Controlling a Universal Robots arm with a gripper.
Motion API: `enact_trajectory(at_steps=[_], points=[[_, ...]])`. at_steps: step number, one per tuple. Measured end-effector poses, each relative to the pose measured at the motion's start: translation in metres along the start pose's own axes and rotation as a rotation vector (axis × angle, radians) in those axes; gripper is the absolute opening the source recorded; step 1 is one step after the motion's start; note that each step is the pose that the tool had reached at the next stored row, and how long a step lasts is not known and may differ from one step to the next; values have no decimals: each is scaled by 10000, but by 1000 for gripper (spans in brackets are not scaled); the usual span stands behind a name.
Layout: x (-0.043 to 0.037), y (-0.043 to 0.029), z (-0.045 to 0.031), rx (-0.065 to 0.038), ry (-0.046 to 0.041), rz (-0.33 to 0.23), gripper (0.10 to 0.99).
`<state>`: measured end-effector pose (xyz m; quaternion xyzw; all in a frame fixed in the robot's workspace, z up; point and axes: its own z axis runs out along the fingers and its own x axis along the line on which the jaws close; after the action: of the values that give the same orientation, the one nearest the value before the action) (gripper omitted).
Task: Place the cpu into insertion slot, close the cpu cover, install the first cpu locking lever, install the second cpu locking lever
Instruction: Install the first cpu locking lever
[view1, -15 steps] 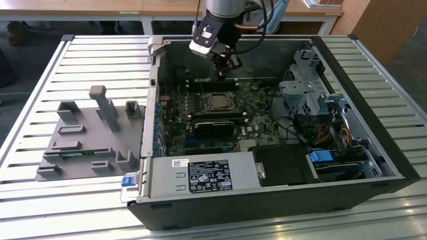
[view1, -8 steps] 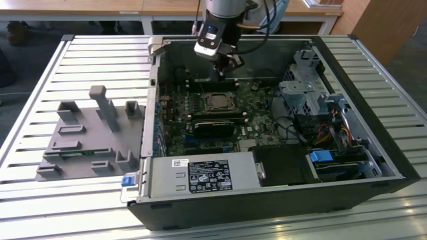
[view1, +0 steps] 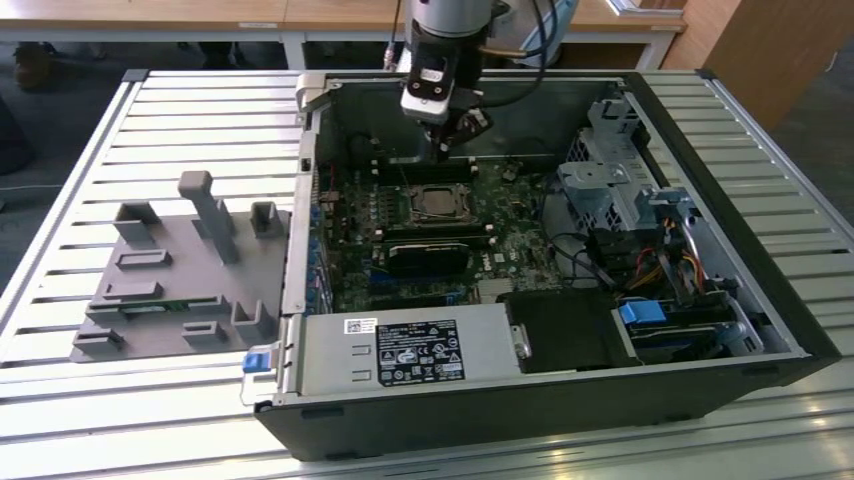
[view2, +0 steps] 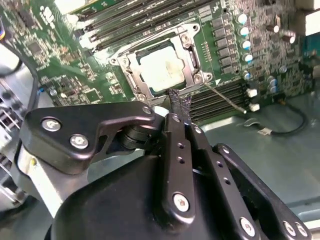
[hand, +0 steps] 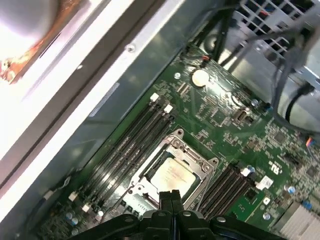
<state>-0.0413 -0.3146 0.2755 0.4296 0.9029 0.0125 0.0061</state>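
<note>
While the arm hangs over the open computer case (view1: 534, 420), the exterior view puts the gripper (view1: 451, 140) at the upper centre of the frame. The cpu (view1: 435, 203) lies flat in the insertion slot (view1: 414, 192), just below the gripper in the frame.

Second wrist view: fingertips (view2: 179, 102) pressed together, nothing between them, just beside the cpu cover (view2: 192, 56). Cover lies down around the cpu. A thin locking lever (view2: 225, 98) sticks out from the cover's corner across the black memory slots (view2: 220, 106).

First wrist view: clenched, empty fingertips near the cover's edge; cpu's pale top shows through the cover's window.
</note>
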Motion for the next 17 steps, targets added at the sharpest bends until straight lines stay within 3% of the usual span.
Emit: enact_trajectory(at_steps=[16, 17], points=[[0, 0, 13, -1, 81, -2910, 118], [0, 0, 15, -1, 91, -3270, 118]])
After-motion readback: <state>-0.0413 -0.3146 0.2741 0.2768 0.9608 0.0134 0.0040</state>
